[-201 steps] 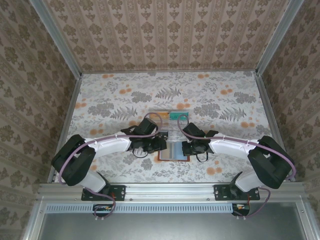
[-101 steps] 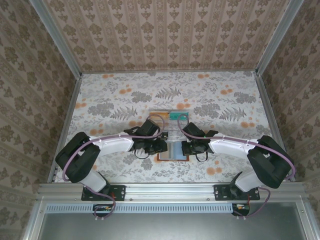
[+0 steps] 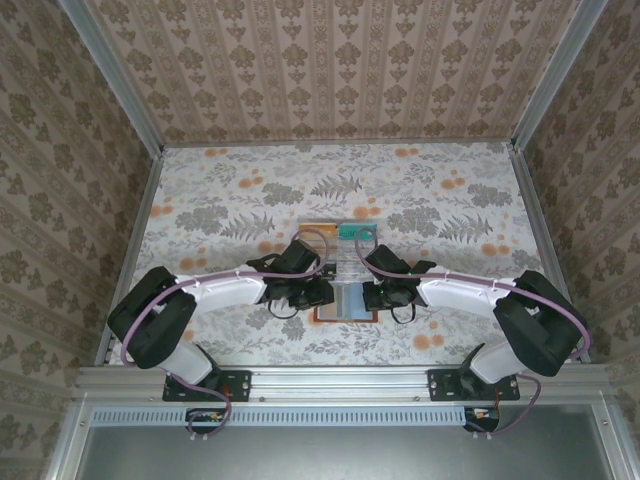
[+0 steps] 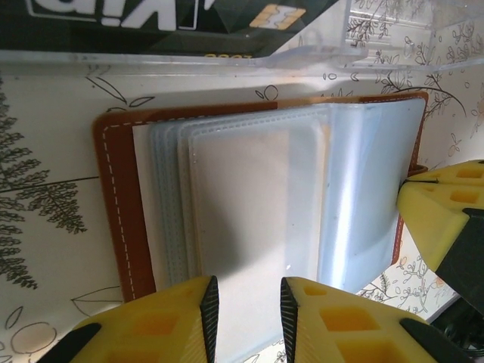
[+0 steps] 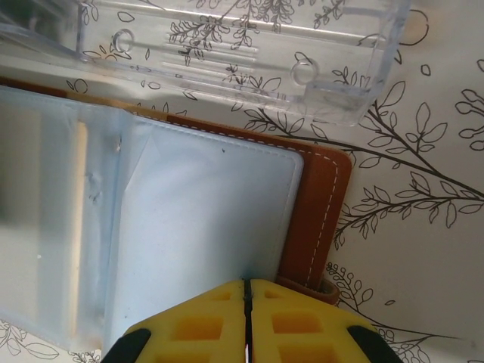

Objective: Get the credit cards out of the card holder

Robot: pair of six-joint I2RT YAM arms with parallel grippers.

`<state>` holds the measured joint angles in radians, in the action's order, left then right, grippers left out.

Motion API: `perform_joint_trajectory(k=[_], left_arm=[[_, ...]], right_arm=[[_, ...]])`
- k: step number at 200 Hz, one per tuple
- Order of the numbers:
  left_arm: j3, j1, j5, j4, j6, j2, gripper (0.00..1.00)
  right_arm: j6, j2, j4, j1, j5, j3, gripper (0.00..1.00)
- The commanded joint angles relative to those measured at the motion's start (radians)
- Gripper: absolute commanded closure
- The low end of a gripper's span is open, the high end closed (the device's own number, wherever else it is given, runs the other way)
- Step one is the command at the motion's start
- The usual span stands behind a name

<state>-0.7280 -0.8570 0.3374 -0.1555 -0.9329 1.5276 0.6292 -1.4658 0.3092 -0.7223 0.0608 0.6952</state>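
- At the left tool: slightly parted, nothing visible in the narrow gap, poised over one edge of the card holder and gripping nothing that can be made out.
- At the right tool: clenched tight, pads together, resting at the edge of the holder's right leather flap, apparently to pin it flat rather than to grasp it.
- Between the two tools, on the near middle of the surface: the card holder, lying open, brown stitched rim outside, a fan of clear and grey-blue sleeves inside.
- In the sleeves on view: no orange, teal or black showing. One pale strip inside a sleeve in the right wrist view, too unclear to call a card.
- Just beyond the holder, on the far side: a clear plastic tray, touching or nearly touching the leather rim.
- In the tray: a black card with white lettering, plus an orange card and a teal card from above.
- Judged progress: removal apparently finished or close to it, with three cards already out.
- Left to do, at most: checking the underlying sleeves, hidden here by the top ones.
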Motion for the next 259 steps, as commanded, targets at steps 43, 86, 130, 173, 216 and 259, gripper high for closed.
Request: perform_joint_trajectory(k=[43,86,130,173,216,259], left_arm=[[-0.004,-0.01,0.025,0.002,0.014,0.037,0.69],[-0.01,-0.016,0.059,0.038,0.026,0.049,0.65],[-0.033,-0.024,0.081,0.05,0.041,0.065,0.5],[-0.038,-0.028,0.089,0.062,0.052,0.049,0.41],[-0.039,-0.028,0.107,0.078,0.051,0.06,0.38],[-0.039,-0.028,0.125,0.106,0.048,0.064,0.36]], right_arm=[[0.012,-0.025,0.012,0.004,0.018,-0.014,0.9],[0.013,-0.035,0.004,0.004,0.024,-0.014,0.89],[0.015,-0.044,0.0,0.003,0.03,-0.01,0.9],[0.015,-0.045,0.003,0.004,0.031,-0.011,0.89],[0.014,-0.051,0.001,0.003,0.034,-0.005,0.9],[0.012,-0.054,0.003,0.003,0.034,-0.001,0.89]])
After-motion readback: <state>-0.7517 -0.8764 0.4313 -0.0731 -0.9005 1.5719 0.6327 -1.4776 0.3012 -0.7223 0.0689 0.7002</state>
